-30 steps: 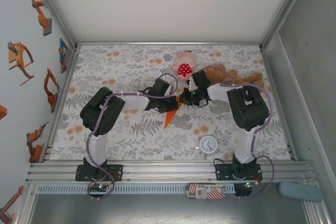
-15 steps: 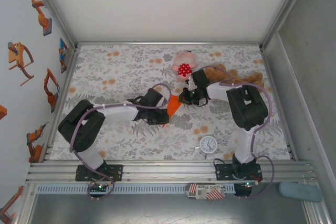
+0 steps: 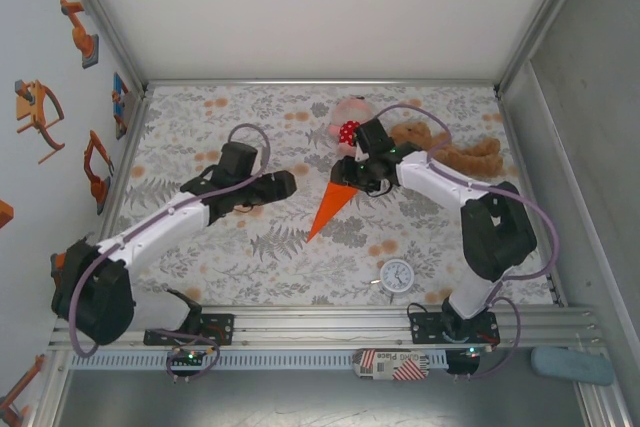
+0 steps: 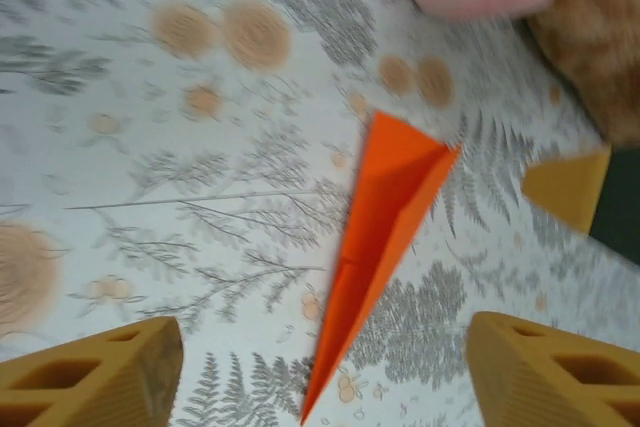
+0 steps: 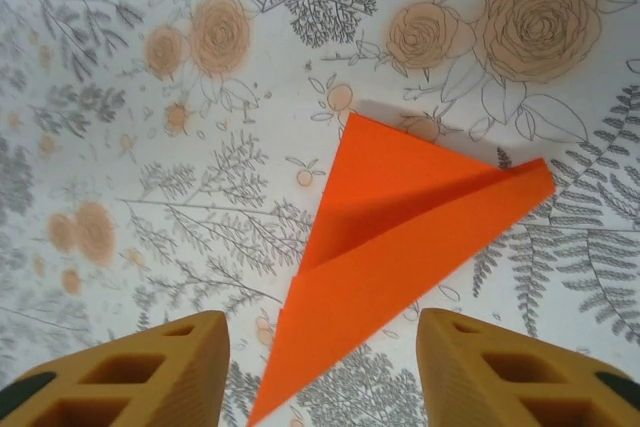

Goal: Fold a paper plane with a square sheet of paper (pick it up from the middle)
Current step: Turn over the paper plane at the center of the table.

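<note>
The paper plane [image 3: 331, 208] lies flat on the floral table as a slim orange dart, its tip toward the arms and its wide end toward the plush toys. In the left wrist view the paper plane [image 4: 386, 237] shows a centre crease. My left gripper [image 3: 288, 185] is open just left of it, its fingers [image 4: 100, 375] wide apart and off the paper. Over the wide end hovers my right gripper [image 3: 352, 180], also open, the paper plane [image 5: 400, 252] beneath it and nothing between its fingers [image 5: 505, 372].
A pink spotted plush toy [image 3: 348, 123] and a brown teddy bear [image 3: 455, 150] lie just behind the plane. A small white clock [image 3: 397, 275] sits near the front. Metal rails [image 3: 320, 325] run along the near edge, and walls close in both sides.
Both grippers have opened and let go of the orange paper, which now lies free. The left arm stretched out and swung left, away from it; the right gripper rose slightly.
</note>
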`<state>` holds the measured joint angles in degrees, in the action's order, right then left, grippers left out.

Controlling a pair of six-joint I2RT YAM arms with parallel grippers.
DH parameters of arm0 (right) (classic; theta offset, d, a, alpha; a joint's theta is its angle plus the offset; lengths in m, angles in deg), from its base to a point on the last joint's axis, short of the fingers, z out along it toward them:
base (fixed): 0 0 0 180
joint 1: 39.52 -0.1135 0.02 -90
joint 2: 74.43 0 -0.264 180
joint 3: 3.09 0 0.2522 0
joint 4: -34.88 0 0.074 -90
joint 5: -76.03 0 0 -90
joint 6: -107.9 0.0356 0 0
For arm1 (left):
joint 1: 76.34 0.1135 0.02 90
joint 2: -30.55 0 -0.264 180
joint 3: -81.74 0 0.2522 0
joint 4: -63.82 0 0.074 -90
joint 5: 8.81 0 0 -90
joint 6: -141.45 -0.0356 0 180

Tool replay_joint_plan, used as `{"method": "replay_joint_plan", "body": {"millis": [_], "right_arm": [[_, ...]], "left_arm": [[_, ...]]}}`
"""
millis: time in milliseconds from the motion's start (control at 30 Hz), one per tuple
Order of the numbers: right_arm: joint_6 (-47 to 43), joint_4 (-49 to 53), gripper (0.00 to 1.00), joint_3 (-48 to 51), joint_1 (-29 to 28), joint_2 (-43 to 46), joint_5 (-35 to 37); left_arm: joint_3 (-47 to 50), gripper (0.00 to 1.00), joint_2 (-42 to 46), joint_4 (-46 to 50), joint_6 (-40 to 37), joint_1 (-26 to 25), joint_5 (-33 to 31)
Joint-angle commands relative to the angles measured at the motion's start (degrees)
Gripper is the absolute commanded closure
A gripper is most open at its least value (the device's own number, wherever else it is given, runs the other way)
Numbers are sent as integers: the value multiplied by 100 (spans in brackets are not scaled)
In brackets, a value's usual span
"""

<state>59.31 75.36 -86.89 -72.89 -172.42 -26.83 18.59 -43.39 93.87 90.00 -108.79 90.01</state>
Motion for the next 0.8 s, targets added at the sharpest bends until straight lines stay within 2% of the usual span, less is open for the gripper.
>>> {"method": "replay_joint_plan", "body": {"millis": [0, 100, 233, 533, 767], "right_arm": [[804, 617, 41, -160, -358, -86, 1052], [1181, 781, 40, -390, -719, -312, 1715], [1529, 874, 40, -692, -993, -730, 2070], [2020, 1472, 41, -1434, -1259, -1626, 2487], [2283, 1818, 49, -1517, -1344, -1590, 2836]], "left_arm": [[169, 17, 359, 553, -87, 249, -494], [290, 10, 563, 676, -128, 458, -706], [481, 4, 772, 689, -178, 674, -820], [744, 2, 975, 638, -284, 875, -728], [785, 2, 946, 658, -339, 937, -646]]}}
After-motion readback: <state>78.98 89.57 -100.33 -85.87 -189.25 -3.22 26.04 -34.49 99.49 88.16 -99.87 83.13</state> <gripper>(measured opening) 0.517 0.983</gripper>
